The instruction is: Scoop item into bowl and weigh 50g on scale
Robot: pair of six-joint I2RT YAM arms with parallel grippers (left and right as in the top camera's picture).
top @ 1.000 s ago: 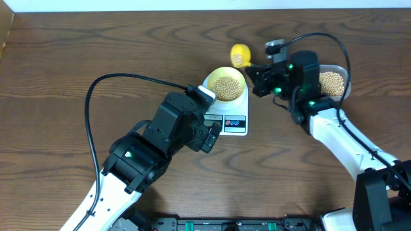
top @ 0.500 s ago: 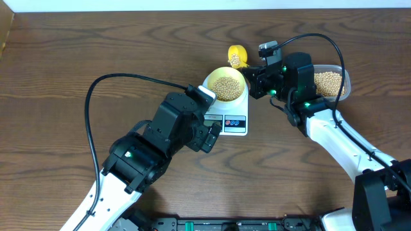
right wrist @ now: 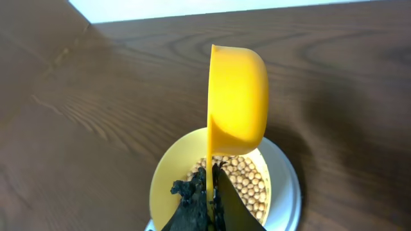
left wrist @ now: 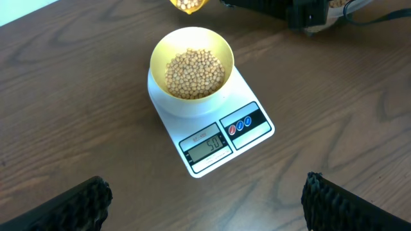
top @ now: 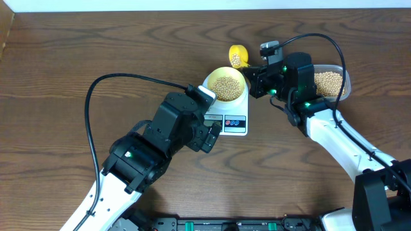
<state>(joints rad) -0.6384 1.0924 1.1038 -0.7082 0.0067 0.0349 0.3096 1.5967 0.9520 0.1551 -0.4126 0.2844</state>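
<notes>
The bowl point(left wrist: 191, 63) of beans point(left wrist: 196, 72) sits on the scale point(left wrist: 257, 131). Just beyond the scale, the right jaws pinch the scoop point(top: 238, 56) by its handle, which runs rightward toward them. The left jaws gape empty before the scale.

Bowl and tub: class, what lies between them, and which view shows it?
The right gripper, shut on the scoop, lies between the bowl and the tub. The overhead view shows it.

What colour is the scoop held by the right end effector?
The scoop is bright yellow; the right wrist view shows it best.
</notes>
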